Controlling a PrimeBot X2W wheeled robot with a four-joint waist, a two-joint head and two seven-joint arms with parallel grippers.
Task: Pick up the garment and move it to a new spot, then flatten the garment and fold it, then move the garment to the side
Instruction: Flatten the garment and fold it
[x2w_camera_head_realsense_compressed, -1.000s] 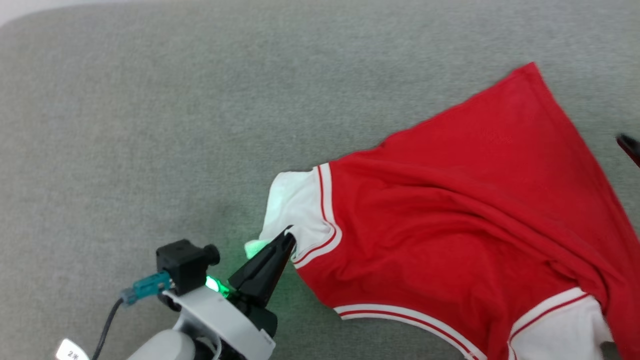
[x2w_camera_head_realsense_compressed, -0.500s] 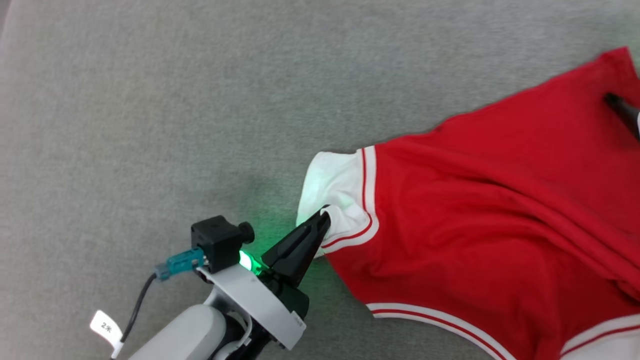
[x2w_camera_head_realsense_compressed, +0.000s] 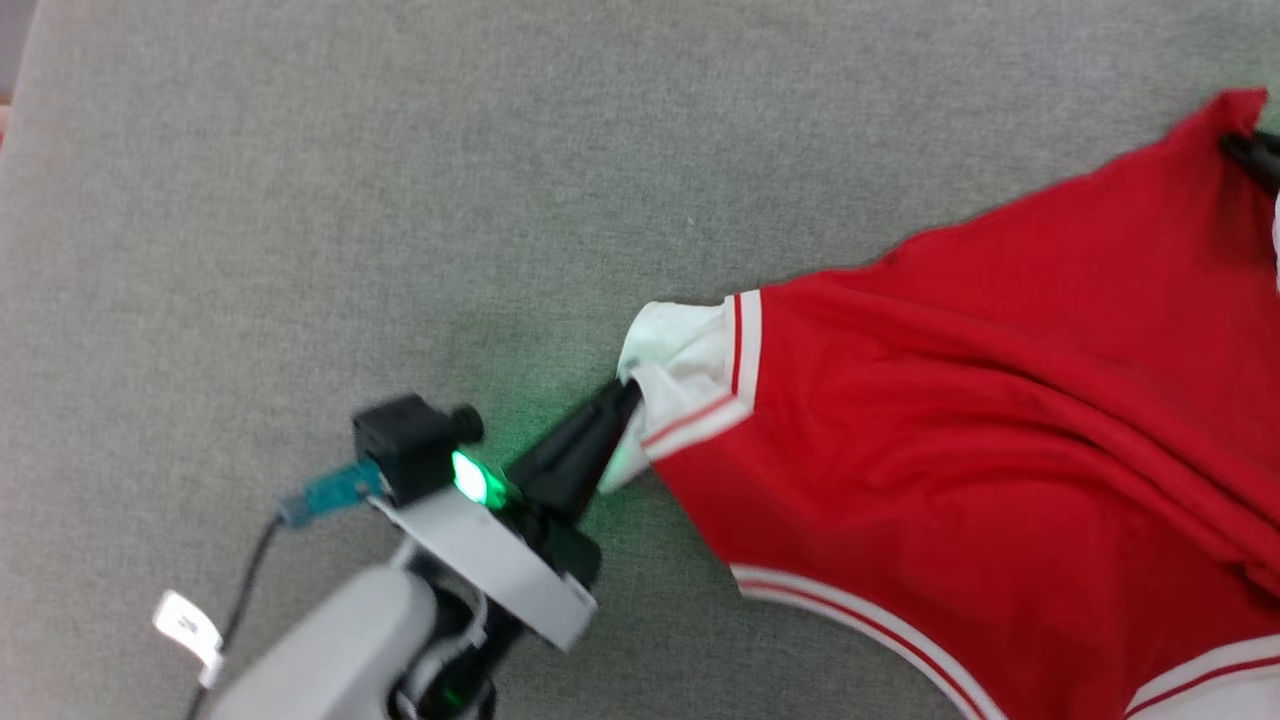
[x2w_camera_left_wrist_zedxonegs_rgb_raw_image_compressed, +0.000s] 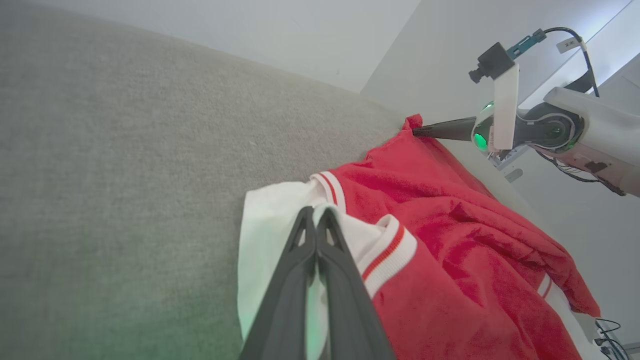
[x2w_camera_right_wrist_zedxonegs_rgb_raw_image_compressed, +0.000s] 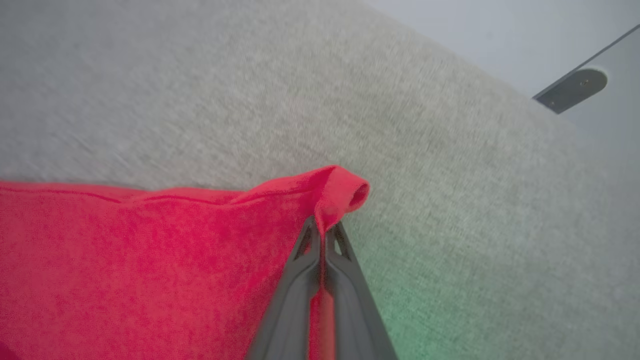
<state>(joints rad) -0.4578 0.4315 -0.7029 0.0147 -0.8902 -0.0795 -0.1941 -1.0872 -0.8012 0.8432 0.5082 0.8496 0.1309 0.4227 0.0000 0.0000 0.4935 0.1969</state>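
While the grey fabric surface (x2w_camera_head_realsense_compressed: 300, 200) takes up most of the head view, the garment (x2w_camera_head_realsense_compressed: 950, 450) covers its right side, spread out but rumpled, and runs off the right and bottom edges. Red body, with long diagonal folds across the middle. It has a white sleeve panel (x2w_camera_head_realsense_compressed: 680, 350) at its left end, bordered by thin red-and-white stripe trim (x2w_camera_head_realsense_compressed: 742, 335). A second striped hem curves along the lower edge, bottom right.

The left arm comes in from the lower left, pale forearm, fingers pointing up and to the right. The left gripper (x2w_camera_head_realsense_compressed: 630, 392) has its fingers pressed together on the edge of the white sleeve panel; in the left wrist view white cloth is pinched between the two tips and bunches around them. The right gripper (x2w_camera_head_realsense_compressed: 1235, 148) is at the far upper right, at the garment's top red corner. In the right wrist view its fingers are together with red cloth clamped between them, and the corner curls into a small roll just above the tips. The garment stretches between the two grips. The pinched white edge is off the surface; cannot tell whether the red corner is.

Small stuff on the left wrist: black camera block (x2w_camera_head_realsense_compressed: 405, 445), green light (x2w_camera_head_realsense_compressed: 470, 478) glowing beside it and tinting the cloth and surface nearby, teal plug (x2w_camera_head_realsense_compressed: 325, 492) with a dark cable, white tag (x2w_camera_head_realsense_compressed: 185, 625).
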